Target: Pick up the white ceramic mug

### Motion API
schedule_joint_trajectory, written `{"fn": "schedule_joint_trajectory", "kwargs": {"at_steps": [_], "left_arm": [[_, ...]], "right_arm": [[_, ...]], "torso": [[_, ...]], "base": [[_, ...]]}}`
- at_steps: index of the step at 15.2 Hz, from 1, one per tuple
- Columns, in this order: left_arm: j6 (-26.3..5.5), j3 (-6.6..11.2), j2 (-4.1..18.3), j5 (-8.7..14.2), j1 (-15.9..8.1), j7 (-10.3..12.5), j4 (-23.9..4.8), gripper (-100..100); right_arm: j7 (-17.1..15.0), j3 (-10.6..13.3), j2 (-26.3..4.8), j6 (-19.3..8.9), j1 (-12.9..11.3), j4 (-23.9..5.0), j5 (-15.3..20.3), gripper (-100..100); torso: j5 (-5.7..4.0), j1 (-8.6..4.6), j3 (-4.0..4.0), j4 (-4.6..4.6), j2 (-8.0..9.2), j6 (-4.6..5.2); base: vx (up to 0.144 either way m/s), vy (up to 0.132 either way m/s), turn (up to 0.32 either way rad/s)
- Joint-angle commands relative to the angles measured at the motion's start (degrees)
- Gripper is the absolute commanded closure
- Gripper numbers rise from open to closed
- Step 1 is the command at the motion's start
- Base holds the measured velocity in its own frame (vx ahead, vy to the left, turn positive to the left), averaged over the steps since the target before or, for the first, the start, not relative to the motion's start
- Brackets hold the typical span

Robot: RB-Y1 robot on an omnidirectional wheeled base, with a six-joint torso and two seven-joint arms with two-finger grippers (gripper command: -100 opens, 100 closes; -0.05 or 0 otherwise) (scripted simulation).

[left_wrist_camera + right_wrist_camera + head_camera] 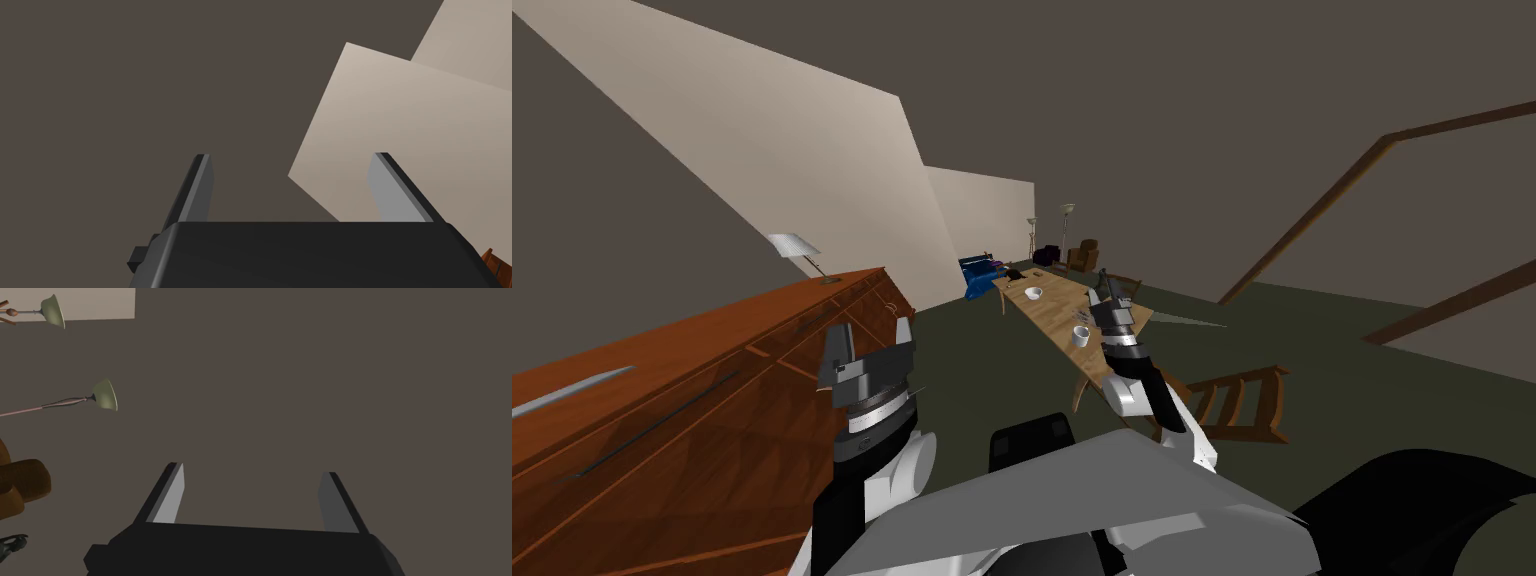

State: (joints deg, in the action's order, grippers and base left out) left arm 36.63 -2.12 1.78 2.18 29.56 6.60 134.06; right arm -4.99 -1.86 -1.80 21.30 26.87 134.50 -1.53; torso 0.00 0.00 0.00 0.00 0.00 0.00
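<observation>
A white mug [1080, 336] stands on the near part of a long wooden table [1052, 300], with a white bowl [1033, 293] farther along it. My right gripper [1109, 291] is raised just right of the mug, above the table's edge and apart from the mug. In the right wrist view that gripper [251, 469] is open and holds nothing. My left gripper [870, 340] is held up beside the wooden sideboard, well to the left of the table. The left wrist view has it [291, 155] open, with nothing between the fingers.
A long brown sideboard [712, 370] with a table lamp [795, 247] runs along my left. A wooden chair [1237, 400] stands at the table's near right. Beyond the table are a blue sofa [977, 275], a brown armchair [1083, 255] and floor lamps [1065, 210]. Dark green floor lies between sideboard and table.
</observation>
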Motion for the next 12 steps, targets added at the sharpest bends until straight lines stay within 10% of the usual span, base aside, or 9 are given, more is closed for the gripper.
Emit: {"fn": "schedule_joint_trajectory", "kwargs": {"at_steps": [1, 12], "left_arm": [[0.0, 0.00, 0.0, 0.0, 0.0, 0.0, 0.0, 0], [0.0, -0.01, 0.0, 0.0, 0.0, 0.0, 0.0, 0]], "right_arm": [[0.1, 0.2, -1.6, 0.2, 0.0, -0.7, 0.3, -100], [2.2, 3.5, -14.9, 2.3, 0.3, -10.1, 3.8, -100]], "torso": [[0.00, 0.00, 0.00, 0.00, 0.00, 0.00], [0.05, 0.20, 0.01, 0.00, 0.02, -0.01]], "base": [[-0.005, 0.010, 0.027], [-0.009, 0.051, 0.074]]}}
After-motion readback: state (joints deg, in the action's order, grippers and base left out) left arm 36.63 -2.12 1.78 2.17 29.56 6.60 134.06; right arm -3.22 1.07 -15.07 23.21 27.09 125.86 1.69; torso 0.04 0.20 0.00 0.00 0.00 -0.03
